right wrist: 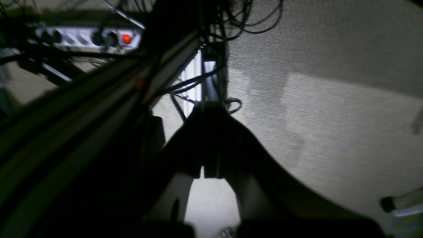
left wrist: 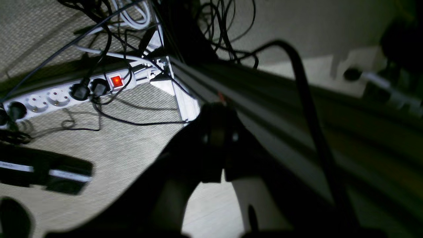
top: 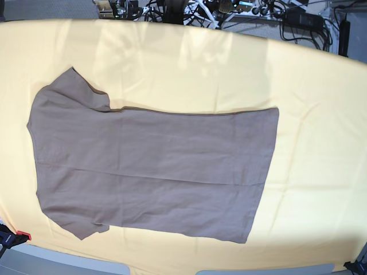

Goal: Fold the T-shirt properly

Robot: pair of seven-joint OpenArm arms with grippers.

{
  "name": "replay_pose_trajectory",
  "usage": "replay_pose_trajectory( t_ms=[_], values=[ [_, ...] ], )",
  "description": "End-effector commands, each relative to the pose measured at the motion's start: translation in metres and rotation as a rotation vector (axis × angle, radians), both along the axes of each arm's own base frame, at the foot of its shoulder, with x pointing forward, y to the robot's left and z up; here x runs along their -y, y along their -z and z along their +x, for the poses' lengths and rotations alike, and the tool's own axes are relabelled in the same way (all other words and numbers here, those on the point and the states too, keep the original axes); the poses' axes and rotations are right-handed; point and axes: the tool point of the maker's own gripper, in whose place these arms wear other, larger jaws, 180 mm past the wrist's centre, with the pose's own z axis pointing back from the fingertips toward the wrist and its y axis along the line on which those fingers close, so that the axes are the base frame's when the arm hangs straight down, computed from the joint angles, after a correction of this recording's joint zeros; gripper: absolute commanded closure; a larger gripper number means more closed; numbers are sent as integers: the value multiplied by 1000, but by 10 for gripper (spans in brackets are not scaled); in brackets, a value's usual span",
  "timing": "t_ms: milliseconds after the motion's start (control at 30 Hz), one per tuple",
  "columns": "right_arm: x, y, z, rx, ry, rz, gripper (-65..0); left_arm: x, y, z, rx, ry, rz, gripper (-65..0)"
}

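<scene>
T-shirt [top: 155, 166] lies flat and spread out on a big pale yellow cloth [top: 309, 114] that covers the surface. It is brown and plain, with no picture on it. It lies sideways in the base view: the neck end and the two short sleeves are at the left, and the straight bottom edge is at the right. One sleeve points to the far side and the other to the near side. A long soft crease runs across the shirt from left to right. The shirt sits more to the left half of the cloth, and bare yellow cloth shows on its right and far sides. No arm shows over the shirt in the base view.

Far behind the cloth there are black cables and gear [top: 189, 8], all in a jumble.

The left hand [left wrist: 221, 175] is dark and blurry in its own camera. Its two fingers are pressed together, and nothing is between them. It is not over the shirt. It points down past a long dark bar toward a pale floor. On that floor lies a white power strip [left wrist: 66, 94] with a red light [left wrist: 116, 81] glowing, and black wires loop all around it.

The right hand [right wrist: 206, 172] is dark too, with its fingers together and nothing in them. It also points down at the pale floor [right wrist: 314, 115], beside a metal frame leg [right wrist: 198, 79].
</scene>
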Motion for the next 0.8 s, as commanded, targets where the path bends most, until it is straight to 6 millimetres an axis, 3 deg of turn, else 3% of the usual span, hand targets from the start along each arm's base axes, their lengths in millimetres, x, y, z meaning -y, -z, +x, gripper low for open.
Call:
replay_pose_trajectory(
  t_ms=[0,133,333,400,767],
  values=[
    [2,-2,1,-13,-36,0,0,2,-2,2,7,17,-1,0],
    [6,-13,-11,-57,-168,47,0,-9,-5,2,33,65,110,0],
    [22,-36,-38,-39,-186,83,0,-25,-29,-14,88,111,152,0],
    [23,-46,-53,-40,-179,122,0,-39,-39,-23,104,132,164,0],
    [30,-125,-134,-33,-293,189,0,-68,-111,-87,101,282,153,0]
  ],
)
